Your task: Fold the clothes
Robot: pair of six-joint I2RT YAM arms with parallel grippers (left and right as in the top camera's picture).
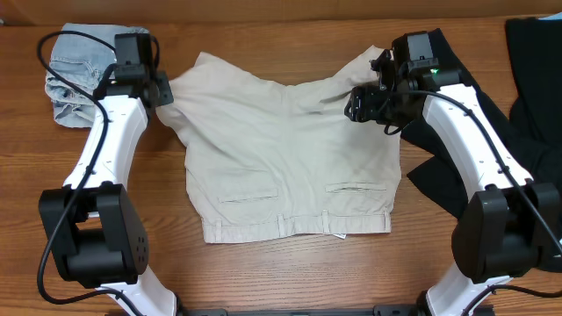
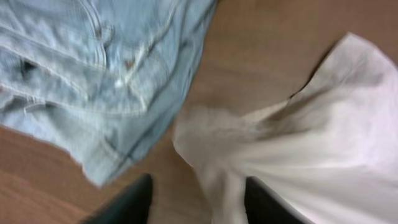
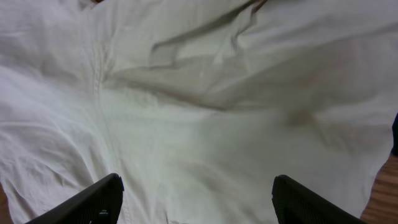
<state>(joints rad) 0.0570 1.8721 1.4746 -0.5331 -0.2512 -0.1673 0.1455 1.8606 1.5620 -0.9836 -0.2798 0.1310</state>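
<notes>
Currently the beige shorts are lying spread out mid-table, waistband toward the robot, with both slit pockets lying flat. A small white tag is showing at the waistband, too small to read. The left gripper is straddling one leg's hem with fingers apart, beside the denim piece. The right gripper is hovering, fingers spread wide, over the other leg, near the black garments.

Beige shorts flat between denim piece and black garments
</notes>
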